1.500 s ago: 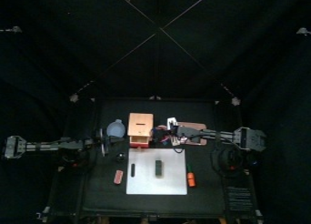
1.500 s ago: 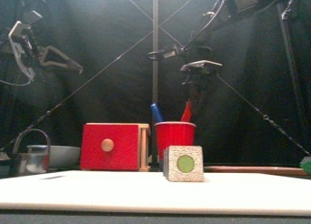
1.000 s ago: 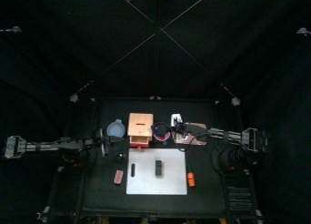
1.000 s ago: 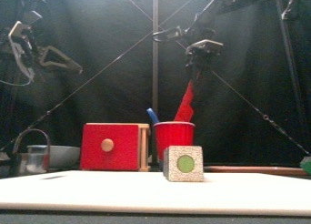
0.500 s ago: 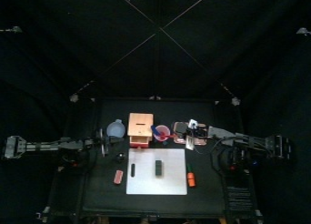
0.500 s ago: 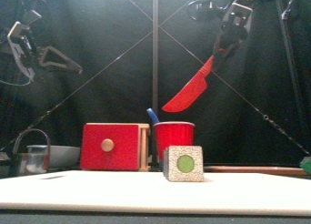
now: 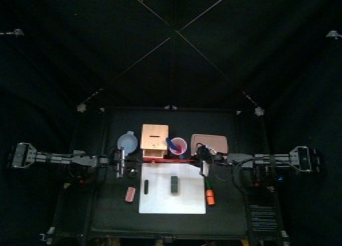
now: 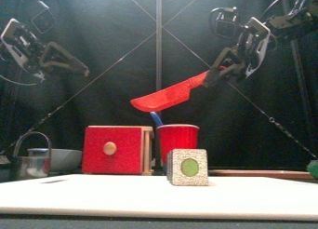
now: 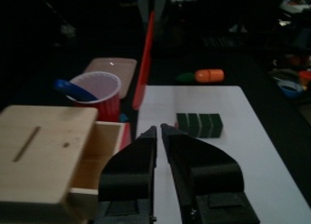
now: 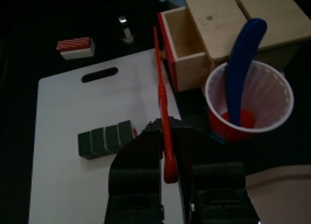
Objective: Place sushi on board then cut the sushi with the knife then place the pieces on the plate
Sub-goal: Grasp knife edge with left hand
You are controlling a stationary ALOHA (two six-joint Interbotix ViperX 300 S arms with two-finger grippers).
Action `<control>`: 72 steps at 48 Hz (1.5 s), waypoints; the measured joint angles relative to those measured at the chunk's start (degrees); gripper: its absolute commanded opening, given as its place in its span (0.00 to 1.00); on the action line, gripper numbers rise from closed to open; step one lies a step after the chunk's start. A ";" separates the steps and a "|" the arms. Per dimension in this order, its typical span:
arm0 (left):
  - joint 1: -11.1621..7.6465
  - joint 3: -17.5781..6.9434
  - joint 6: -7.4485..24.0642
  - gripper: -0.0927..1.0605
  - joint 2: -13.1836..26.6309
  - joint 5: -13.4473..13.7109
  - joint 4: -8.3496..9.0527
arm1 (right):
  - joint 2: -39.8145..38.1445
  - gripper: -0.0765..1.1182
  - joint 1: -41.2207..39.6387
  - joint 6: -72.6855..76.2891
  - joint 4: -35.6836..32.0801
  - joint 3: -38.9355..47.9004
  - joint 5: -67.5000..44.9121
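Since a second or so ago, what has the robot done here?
The right end effector, shut on the red knife, has lifted it out of the red cup and swung it toward level, blade pointing left. The blue knife stays in the cup, the sushi roll on the white board; the left end effector stays raised at the left.
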 measured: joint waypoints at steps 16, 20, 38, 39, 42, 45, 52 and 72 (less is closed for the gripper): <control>0.00 -6.77 2.20 0.75 15.73 -4.57 0.09 | 1.14 0.31 3.60 -0.26 -0.18 -0.79 -0.53; 0.18 -8.70 2.99 0.75 18.81 -4.66 0.18 | 1.32 0.31 4.22 -0.44 -0.26 -1.14 -0.53; 1.05 -13.97 3.96 0.74 23.73 -4.66 0.79 | 3.60 0.31 4.04 -0.88 -0.35 -1.32 -0.70; 1.05 -13.97 3.96 0.74 23.73 -4.57 0.88 | 3.60 0.31 4.04 -0.88 -0.44 -1.32 -0.70; 0.97 -13.97 3.96 0.73 23.82 -4.39 0.79 | 3.60 0.31 4.04 -0.70 -0.88 -1.32 -0.79; 0.88 -13.97 3.96 0.73 23.91 -4.39 0.79 | 3.60 0.31 4.04 -0.26 -1.49 -1.32 -1.14; 0.88 -13.97 3.96 0.71 23.91 -4.31 0.70 | 3.60 0.31 3.96 -0.09 -2.02 -1.32 -1.32; 0.26 -14.24 3.96 0.43 23.91 -1.32 0.70 | 4.31 0.31 4.39 0.09 -1.14 -1.32 -0.79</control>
